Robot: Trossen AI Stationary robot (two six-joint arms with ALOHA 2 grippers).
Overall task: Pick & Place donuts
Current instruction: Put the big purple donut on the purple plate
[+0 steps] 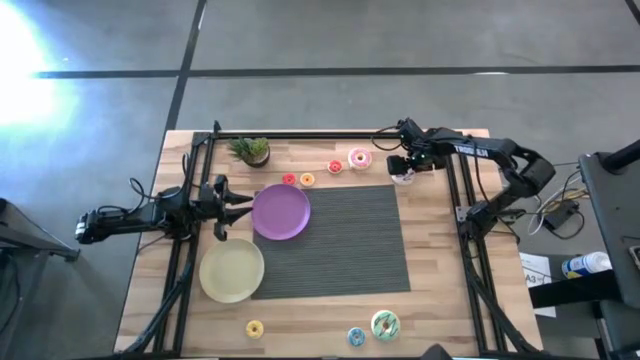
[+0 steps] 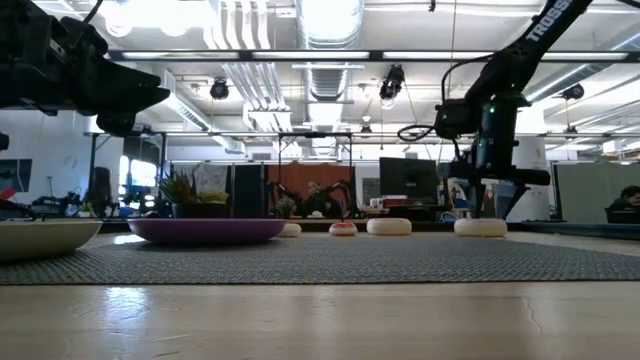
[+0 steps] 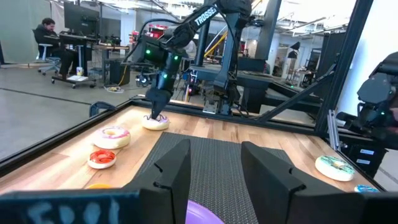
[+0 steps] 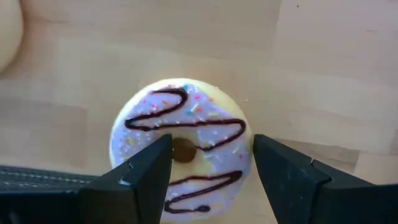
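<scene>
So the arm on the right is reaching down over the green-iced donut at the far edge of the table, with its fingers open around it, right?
Not quite: the right gripper is over the white-sprinkled donut with the dark zigzag, as the right wrist view shows. The green-iced donut lies at the near edge in the high view. The fingers are indeed open around it.

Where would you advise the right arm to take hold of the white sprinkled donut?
Probably across the outer rim, from straight above: the white sprinkled donut lies flat on the wood, hole up, and the right gripper already hangs over it with open jaws straddling it.
</scene>
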